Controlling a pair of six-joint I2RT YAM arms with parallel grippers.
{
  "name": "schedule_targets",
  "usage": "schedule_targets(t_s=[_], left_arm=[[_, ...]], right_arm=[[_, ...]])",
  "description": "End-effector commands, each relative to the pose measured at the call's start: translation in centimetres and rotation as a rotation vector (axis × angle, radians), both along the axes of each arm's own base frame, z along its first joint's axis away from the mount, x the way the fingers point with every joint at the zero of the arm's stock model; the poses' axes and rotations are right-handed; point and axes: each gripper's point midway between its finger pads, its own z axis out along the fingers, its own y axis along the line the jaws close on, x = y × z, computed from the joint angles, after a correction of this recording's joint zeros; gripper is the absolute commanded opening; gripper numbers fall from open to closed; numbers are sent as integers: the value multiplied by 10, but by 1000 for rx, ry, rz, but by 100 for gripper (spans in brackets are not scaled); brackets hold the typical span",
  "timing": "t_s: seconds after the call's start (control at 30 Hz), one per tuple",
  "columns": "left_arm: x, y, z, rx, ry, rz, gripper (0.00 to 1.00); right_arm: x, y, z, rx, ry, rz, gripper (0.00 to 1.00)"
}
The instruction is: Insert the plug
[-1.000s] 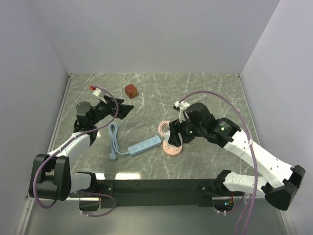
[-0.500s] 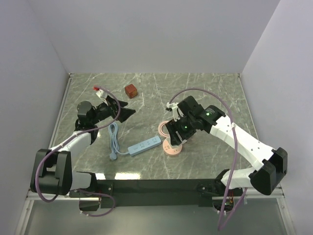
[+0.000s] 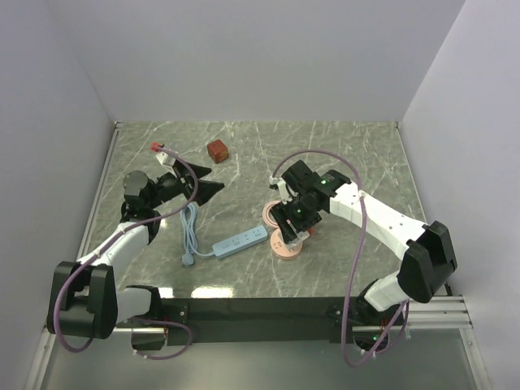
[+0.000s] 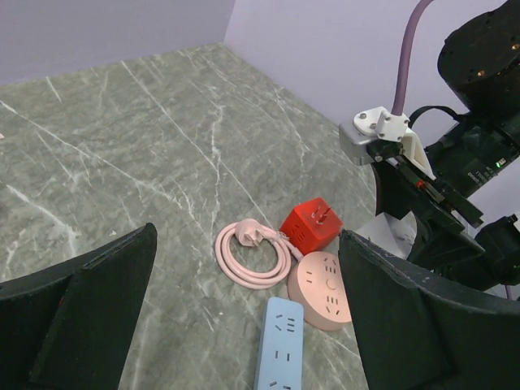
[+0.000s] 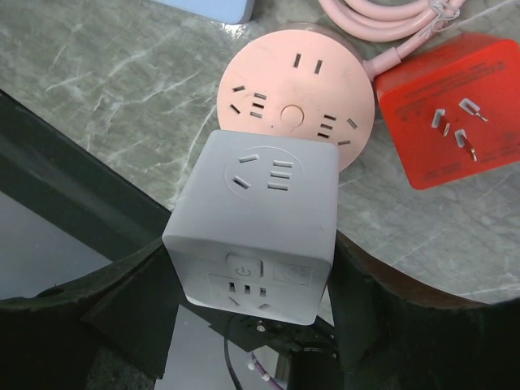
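Note:
The plug point(image 4: 311, 227) is a bright red cube lying on the table with its prongs up, touching the round pink socket point(image 4: 329, 280). It also shows in the right wrist view point(image 5: 459, 110). My right gripper point(image 5: 252, 244) is shut on a white cube adapter point(image 5: 260, 179) and holds it just above the near edge of the pink socket point(image 5: 292, 89). In the top view the right gripper point(image 3: 291, 227) is over that socket point(image 3: 286, 248). My left gripper point(image 3: 210, 180) is open and empty, well to the left and aimed at the sockets. The light blue power strip point(image 3: 241, 241) lies between the arms.
A coiled pink cable point(image 4: 252, 252) lies just behind the pink socket. The power strip's blue cord point(image 3: 189, 231) loops below my left gripper. A darker brownish-red cube point(image 3: 217, 150) sits at the back left. Walls close the table on three sides.
The right arm has swung in and shifted left, bringing the white cube lower over the pink socket. The left arm has barely moved, still open.

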Motion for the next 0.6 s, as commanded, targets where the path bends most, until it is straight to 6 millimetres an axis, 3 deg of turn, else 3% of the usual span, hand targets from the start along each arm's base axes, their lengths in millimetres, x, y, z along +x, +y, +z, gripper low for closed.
schedule_targets(t_s=[0.0,0.13,0.37,0.57], left_arm=[[-8,-2,8,0,-50,-29,99],[-6,-1,7,2,-45,-21,99],[2,1,-1,11,-21,6,99],[8,3,-1,1,-14,41,99]], right_arm=[[5,-2,0,7,-30,-8,0],[10,8,-1,18,-9,3,0],[23,2,-4,-32,-49,-47,0],[18,27,24,115,-97,-22,0]])
